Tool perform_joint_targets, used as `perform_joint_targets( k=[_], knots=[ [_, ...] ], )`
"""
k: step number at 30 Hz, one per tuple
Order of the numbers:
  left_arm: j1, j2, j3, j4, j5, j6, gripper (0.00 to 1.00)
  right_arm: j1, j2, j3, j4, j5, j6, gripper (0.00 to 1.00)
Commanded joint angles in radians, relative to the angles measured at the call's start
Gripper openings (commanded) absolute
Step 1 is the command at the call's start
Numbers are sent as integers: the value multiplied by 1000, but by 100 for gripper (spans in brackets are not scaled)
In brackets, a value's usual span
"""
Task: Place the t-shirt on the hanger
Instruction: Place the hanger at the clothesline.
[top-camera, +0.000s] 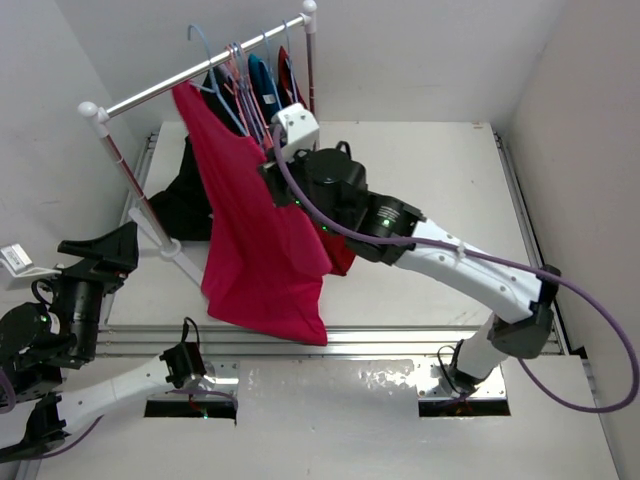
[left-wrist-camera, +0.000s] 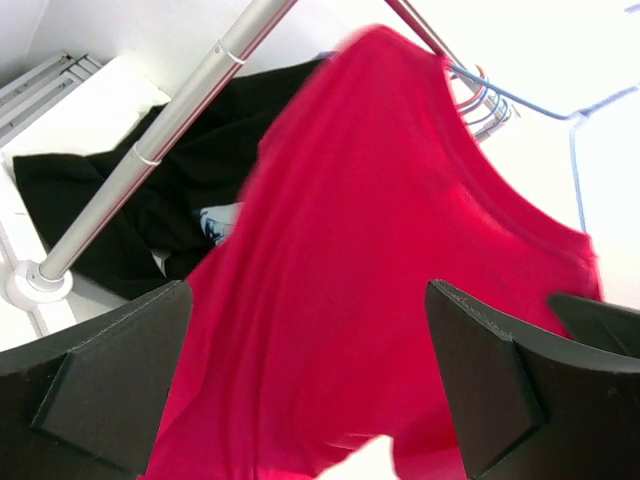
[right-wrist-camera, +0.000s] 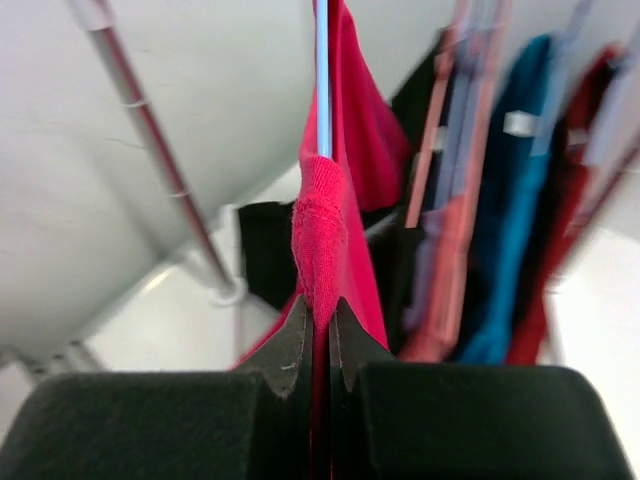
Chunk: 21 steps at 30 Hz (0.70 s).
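t-shirt (top-camera: 260, 250) edge pinched in right jaws, left jaws spread wide

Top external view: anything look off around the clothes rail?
Yes. The bright magenta fabric t-shirt hangs askew, slanting down from the silver metal rail. Its edge is bunched along the thin pale blue wire hanger, where the right tool pinches it. A black fabric garment lies crumpled on the white table beneath.

White table (top-camera: 440, 170) carrying a crumpled black garment (top-camera: 183, 205) at 10 o'clock, just beside the white foot (top-camera: 170, 246) of the clothes rack at 9 o'clock.
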<state>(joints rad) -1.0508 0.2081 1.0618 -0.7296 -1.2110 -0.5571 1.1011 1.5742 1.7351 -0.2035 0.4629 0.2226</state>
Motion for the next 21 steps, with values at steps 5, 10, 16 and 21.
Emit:
perform_joint_targets(
  k=[5, 10, 16, 21],
  knots=[
    [12, -18, -14, 2, -19, -3, 100, 2, 116, 107, 162, -9, 179, 0],
    [14, -3, -25, 2, -18, -6, 100, 2, 336, 332, 121, 31, 182, 0],
    [38, 47, -26, -7, -1, -9, 100, 0, 420, 353, 229, 43, 216, 0],
    [46, 42, -36, 7, 11, 5, 100, 3, 383, 146, 314, 34, 250, 0]
  ],
)
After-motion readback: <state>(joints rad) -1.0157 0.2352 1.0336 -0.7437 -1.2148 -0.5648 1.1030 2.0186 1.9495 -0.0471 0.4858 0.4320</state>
